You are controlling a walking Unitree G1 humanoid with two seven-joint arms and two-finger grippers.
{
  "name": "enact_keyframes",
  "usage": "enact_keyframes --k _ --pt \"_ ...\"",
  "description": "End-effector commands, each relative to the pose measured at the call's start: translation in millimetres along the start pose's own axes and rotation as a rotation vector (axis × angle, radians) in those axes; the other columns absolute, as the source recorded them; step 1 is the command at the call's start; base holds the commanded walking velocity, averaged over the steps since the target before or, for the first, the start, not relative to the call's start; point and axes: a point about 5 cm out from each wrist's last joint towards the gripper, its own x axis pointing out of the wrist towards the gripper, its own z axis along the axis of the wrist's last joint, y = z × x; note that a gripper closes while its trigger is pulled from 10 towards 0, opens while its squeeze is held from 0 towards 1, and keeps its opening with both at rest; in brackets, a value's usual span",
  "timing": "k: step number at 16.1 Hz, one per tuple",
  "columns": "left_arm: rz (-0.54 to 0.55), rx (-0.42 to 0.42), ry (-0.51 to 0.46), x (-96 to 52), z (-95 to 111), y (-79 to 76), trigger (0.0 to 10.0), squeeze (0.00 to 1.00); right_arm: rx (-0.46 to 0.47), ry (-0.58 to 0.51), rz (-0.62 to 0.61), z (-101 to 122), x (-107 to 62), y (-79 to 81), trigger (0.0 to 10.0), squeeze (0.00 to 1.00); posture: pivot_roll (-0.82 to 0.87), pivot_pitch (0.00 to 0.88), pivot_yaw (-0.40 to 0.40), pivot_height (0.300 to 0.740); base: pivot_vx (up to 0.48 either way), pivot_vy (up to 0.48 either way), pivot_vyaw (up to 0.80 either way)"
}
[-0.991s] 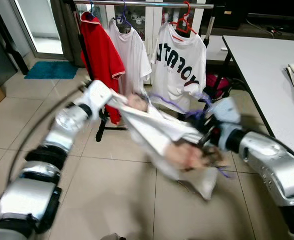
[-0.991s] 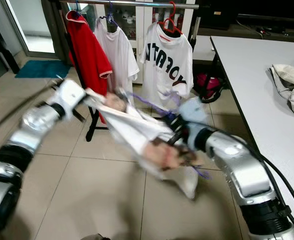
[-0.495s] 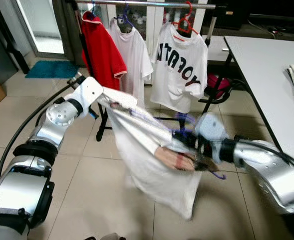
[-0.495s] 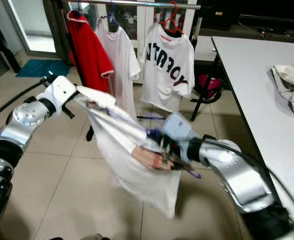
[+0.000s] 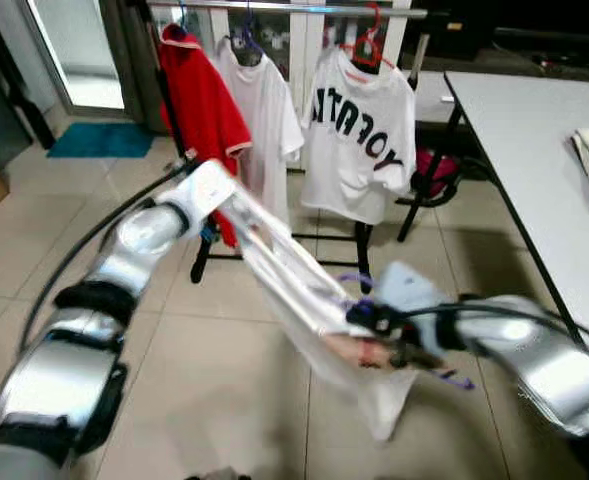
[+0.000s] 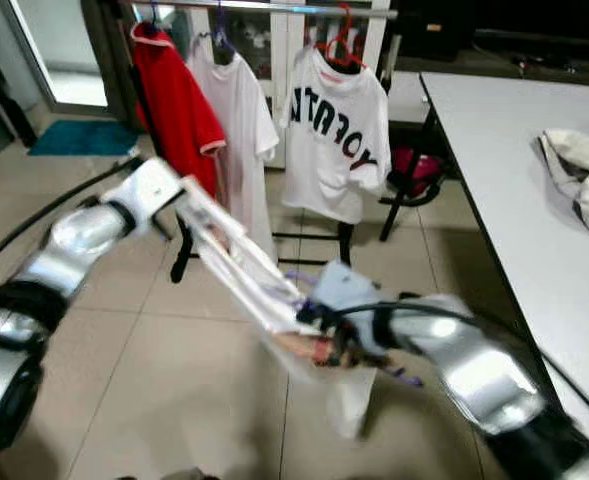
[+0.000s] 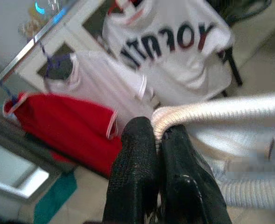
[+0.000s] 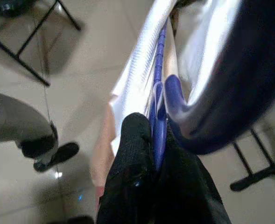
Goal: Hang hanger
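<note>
- Key relation: rail [image 5: 274, 7] sits at 12 o'clock, far and above both grippers; the white shirt [image 5: 304, 290] is stretched low between them, long axis running 10 to 4 o'clock in the head views.
- Left gripper [image 7: 157, 135]: fingers pinched together on a ribbed edge of the white shirt, probably the collar. It's the higher end and nearer the rail.
- Right gripper [image 8: 152, 140]: fingers clamped on the purple hanger [image 8: 159, 112], fabric bunched around it. Low end, roughly 5 o'clock from the left gripper.
- Hanger hook: blurred, can't tell its orientation.
- Rail already carries a red shirt [image 5: 202, 100], a plain white one [image 5: 269, 110] and a lettered one [image 5: 359, 135]. My guess is the free gap is right of the lettered shirt, or between the two white ones.
- Judgement: the right arm has to raise the hanger toward 12 o'clock; the left should follow so the shirt doesn't slip off.
- A person's shoe [image 8: 58, 156] is on the floor nearby.
</note>
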Motion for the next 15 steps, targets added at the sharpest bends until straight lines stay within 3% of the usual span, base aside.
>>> enact_keyframes --k 1,3,4,6,9,12,13,15 --pt "-0.039 -0.007 -0.124 11.5 29.2 -5.9 0.0 0.00 0.011 0.072 -0.042 -4.9 14.7 -2.9 0.0 0.00 -0.19 0.000 0.017 0.740 0.000 0.000 0.00" --pt "-0.213 -0.058 -0.263 23.5 58.3 -50.0 0.0 0.00 0.050 0.062 -0.163 3.8 33.6 -13.4 0.0 0.00 -0.19 0.000 0.019 0.740 0.000 0.000 0.00" --pt "-0.290 -0.077 -0.322 26.5 72.8 -72.2 0.0 0.00 0.129 0.001 -0.221 13.0 42.2 -17.7 0.0 0.00 -0.19 0.000 0.019 0.740 0.000 0.000 0.00" --pt "-0.318 -0.064 -0.312 28.7 74.0 -83.3 0.0 0.00 0.262 -0.099 -0.291 22.1 45.9 -25.7 0.0 0.00 -0.19 0.000 0.018 0.740 0.000 0.000 0.00" --pt "-0.221 -0.052 -0.213 27.2 55.7 -67.4 0.0 0.00 0.270 -0.088 -0.308 16.9 44.4 -28.3 0.0 0.00 -0.19 0.000 0.017 0.740 0.000 0.000 0.00" --pt "-0.044 -0.054 -0.115 18.4 33.1 -31.4 0.0 0.00 0.263 -0.034 -0.277 -0.1 40.1 -21.0 0.0 0.00 -0.19 0.000 0.006 0.740 0.000 0.000 0.00" --pt "0.042 -0.052 -0.069 12.4 22.4 -13.6 0.0 0.00 0.258 -0.047 -0.265 -4.9 35.7 -19.0 0.0 0.00 -0.18 0.000 0.003 0.740 0.000 0.000 0.00" --pt "0.116 -0.049 -0.022 3.6 10.8 6.1 0.0 0.00 0.248 -0.086 -0.239 -5.9 27.9 -17.3 0.0 0.00 -0.19 0.000 0.003 0.740 0.000 0.000 0.00"
